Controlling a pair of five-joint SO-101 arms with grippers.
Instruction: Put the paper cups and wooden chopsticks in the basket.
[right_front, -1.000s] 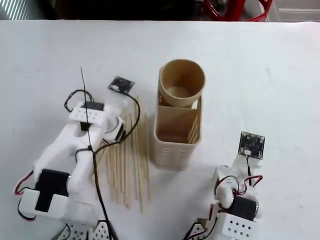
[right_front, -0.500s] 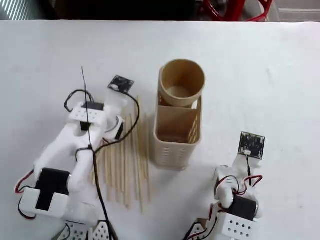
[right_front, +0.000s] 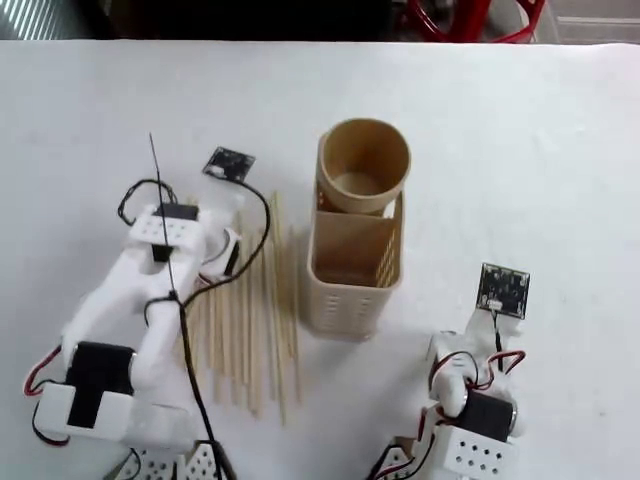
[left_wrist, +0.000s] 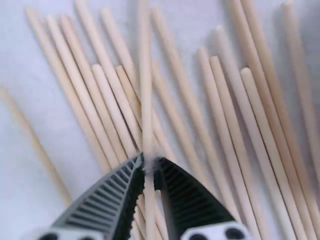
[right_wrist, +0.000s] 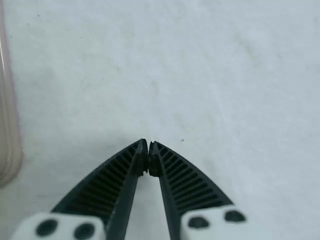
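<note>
Chopsticks (right_front: 252, 340) half-hidden under arm (right_front: 130, 290) (left)

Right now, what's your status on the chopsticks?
Left jaws shut on one chopstick, right jaws shut, empty. Other chopsticks loose on table beside basket. Paper cup upright at basket's far end.

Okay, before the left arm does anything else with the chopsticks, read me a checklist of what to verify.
1. Left gripper shut on one chopstick: ok, a single stick runs between the jaws.
2. Held stick clear of the other chopsticks: cannot tell, they lie right beneath it.
3. Room in the basket: ok, the cup takes its far end and the near part is open.
4. Right gripper out of the path: ok, shut over bare table beside the basket.
5. All chopsticks in the basket: not ok, the pile lies on the table.
</note>
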